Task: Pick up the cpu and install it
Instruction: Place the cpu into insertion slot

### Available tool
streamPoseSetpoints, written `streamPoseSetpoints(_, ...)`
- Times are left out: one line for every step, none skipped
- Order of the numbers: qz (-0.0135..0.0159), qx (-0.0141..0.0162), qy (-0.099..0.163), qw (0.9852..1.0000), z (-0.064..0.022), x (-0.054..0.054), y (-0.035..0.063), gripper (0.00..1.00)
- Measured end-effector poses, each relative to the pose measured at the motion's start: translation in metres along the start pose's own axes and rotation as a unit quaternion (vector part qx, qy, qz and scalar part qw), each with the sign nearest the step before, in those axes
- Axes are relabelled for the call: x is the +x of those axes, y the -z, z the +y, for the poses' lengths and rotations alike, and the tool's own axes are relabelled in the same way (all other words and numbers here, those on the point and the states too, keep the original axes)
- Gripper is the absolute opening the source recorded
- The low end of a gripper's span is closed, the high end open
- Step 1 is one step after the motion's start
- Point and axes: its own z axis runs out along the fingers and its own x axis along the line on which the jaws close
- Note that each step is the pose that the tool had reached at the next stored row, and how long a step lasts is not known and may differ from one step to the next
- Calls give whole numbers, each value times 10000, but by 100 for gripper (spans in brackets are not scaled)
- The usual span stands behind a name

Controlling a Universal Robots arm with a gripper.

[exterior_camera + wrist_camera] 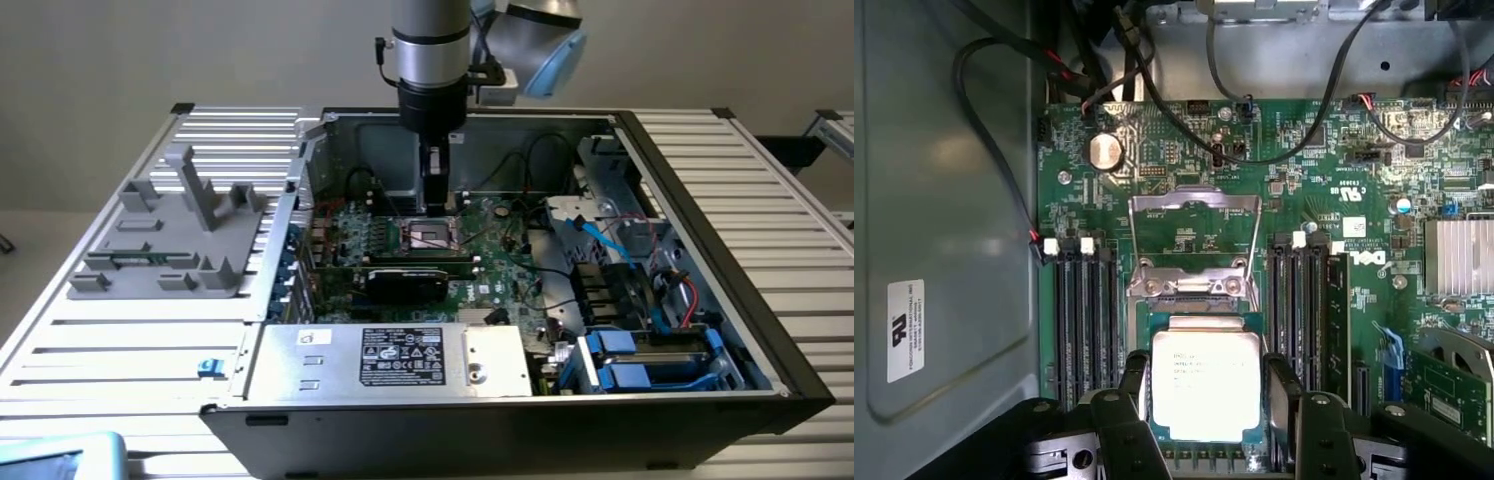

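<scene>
The cpu point(1206, 385), a flat square chip with a pale metal top and small print, sits between my gripper's point(1206, 400) two black fingers point(1136, 385), which press on its opposite edges. It hangs low over the motherboard's socket, whose metal load plate point(1194, 225) is flipped open beyond it. The socket itself is mostly hidden under the chip. In the exterior view my gripper point(437, 212) points straight down inside the open computer case point(747, 330), just above the square socket point(434, 238) in the middle of the green board.
Memory slots point(1082, 320) flank the socket on both sides. Black cables point(1154, 90) loop over the board near the case wall. A black card point(407, 285) lies in front of the socket. A grey fixture point(174, 235) stands on the slatted table at the exterior view's left.
</scene>
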Motion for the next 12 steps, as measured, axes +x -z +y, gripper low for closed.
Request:
streamPoseSetpoints(0,0,0,10000,-1,0,-18,55)
streamPoseSetpoints(0,0,-1,10000,-2,0,-36,55)
streamPoseSetpoints(0,0,-1,10000,-4,0,-54,55)
streamPoseSetpoints(0,0,-1,10000,-5,0,-72,55)
streamPoseSetpoints(0,0,-2,10000,-6,0,-91,55)
streamPoseSetpoints(0,0,-1,10000,-7,-1,-109,55)
streamPoseSetpoints(0,1,-2,10000,-9,-1,-127,55)
streamPoseSetpoints(0,0,-2,10000,-10,-1,-145,55)
streamPoseSetpoints(0,0,-2,10000,-11,-1,-163,55)
streamPoseSetpoints(0,0,-2,10000,-12,-1,-181,55)
streamPoseSetpoints(0,0,-2,10000,-13,-1,-199,55)
streamPoseSetpoints(-1,0,-2,10000,-14,-1,-217,55)
